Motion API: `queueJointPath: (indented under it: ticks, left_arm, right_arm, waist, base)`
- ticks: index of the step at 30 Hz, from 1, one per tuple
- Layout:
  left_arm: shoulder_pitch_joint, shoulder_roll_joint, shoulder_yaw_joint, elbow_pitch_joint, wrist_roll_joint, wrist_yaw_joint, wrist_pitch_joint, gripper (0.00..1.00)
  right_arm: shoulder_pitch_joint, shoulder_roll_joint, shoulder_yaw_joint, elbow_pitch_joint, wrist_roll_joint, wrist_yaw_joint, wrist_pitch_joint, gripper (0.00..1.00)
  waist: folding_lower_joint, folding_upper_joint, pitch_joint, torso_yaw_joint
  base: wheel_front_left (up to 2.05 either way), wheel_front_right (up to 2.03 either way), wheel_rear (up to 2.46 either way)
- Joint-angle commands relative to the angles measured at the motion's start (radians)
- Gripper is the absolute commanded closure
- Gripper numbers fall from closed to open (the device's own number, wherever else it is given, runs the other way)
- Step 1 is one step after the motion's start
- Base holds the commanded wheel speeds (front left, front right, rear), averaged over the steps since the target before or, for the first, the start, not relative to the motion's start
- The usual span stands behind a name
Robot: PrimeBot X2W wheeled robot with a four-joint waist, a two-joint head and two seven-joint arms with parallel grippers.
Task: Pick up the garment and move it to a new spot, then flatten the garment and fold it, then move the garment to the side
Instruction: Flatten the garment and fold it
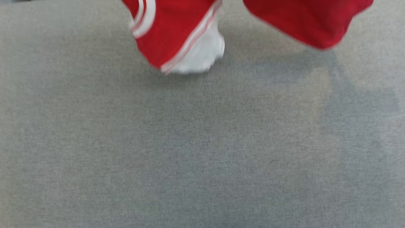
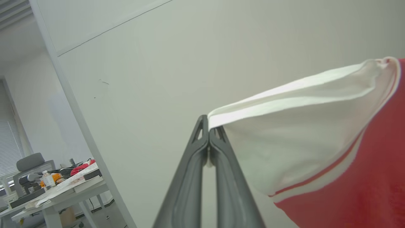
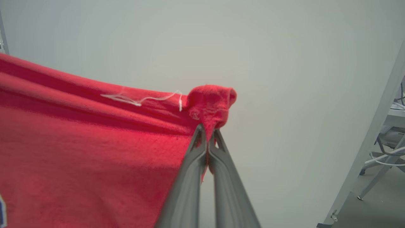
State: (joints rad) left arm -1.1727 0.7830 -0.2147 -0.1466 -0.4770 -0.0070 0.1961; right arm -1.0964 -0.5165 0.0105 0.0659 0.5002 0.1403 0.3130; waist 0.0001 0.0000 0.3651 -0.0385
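The left tool (image 2: 208,128) is pinching the white sleeve hem of the garment (image 2: 364,177), fingers pressed together. The right tool (image 3: 207,131) is pinching a bunched red edge. Both are holding the garment aloft, likely so it hangs open, with its lower folds dangling over the grey surface (image 1: 202,152).

The garment (image 3: 95,142) is soft, slightly fuzzy red cloth, with a smoother white sleeve. The counter (image 1: 190,152) looks like matt grey woven fabric. Both the left pincer (image 2: 208,129) and right pincer (image 3: 207,131) look like smooth matt dark plastic.
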Motion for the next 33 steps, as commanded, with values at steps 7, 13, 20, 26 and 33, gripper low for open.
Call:
queueJointPath:
  ticks: [7,13,20,26,33]
  left_arm:
    - [-0.396,-0.045,-0.058,0.292,0.091,-0.070,-0.087,1.00]
    - [-0.714,-0.114,-0.112,0.638,0.195,-0.088,-0.298,1.00]
    - [-0.837,-0.172,-0.119,0.825,0.217,-0.077,-0.434,1.00]
    - [-0.773,-0.213,-0.112,0.826,0.209,-0.082,-0.457,1.00]
    - [-0.549,-0.264,-0.068,0.673,0.203,-0.086,-0.458,1.00]
  right_arm:
    - [-0.296,0.010,0.046,0.239,-0.120,-0.010,-0.085,1.00]
    - [-0.574,0.103,0.033,0.527,-0.259,-0.010,-0.240,1.00]
    - [-0.678,0.147,0.010,0.697,-0.348,-0.010,-0.399,1.00]
    - [-0.679,0.167,0.040,0.787,-0.371,-0.010,-0.490,1.00]
    - [-0.606,0.163,0.112,0.855,-0.359,-0.010,-0.542,1.00]
  waist:
    - [-0.0001,0.0000,0.259,0.000]
    - [-0.0001,0.0000,0.351,-0.008]
    - [-0.0001,0.0000,0.391,0.002]
    - [-0.0001,0.0000,0.409,0.018]
    - [-0.0001,0.0000,0.407,0.041]
  base:
    - [0.00,0.00,0.00]
    - [0.00,0.00,0.00]
    - [0.00,0.00,0.00]
    - [0.00,0.00,0.00]
    - [0.00,0.00,0.00]
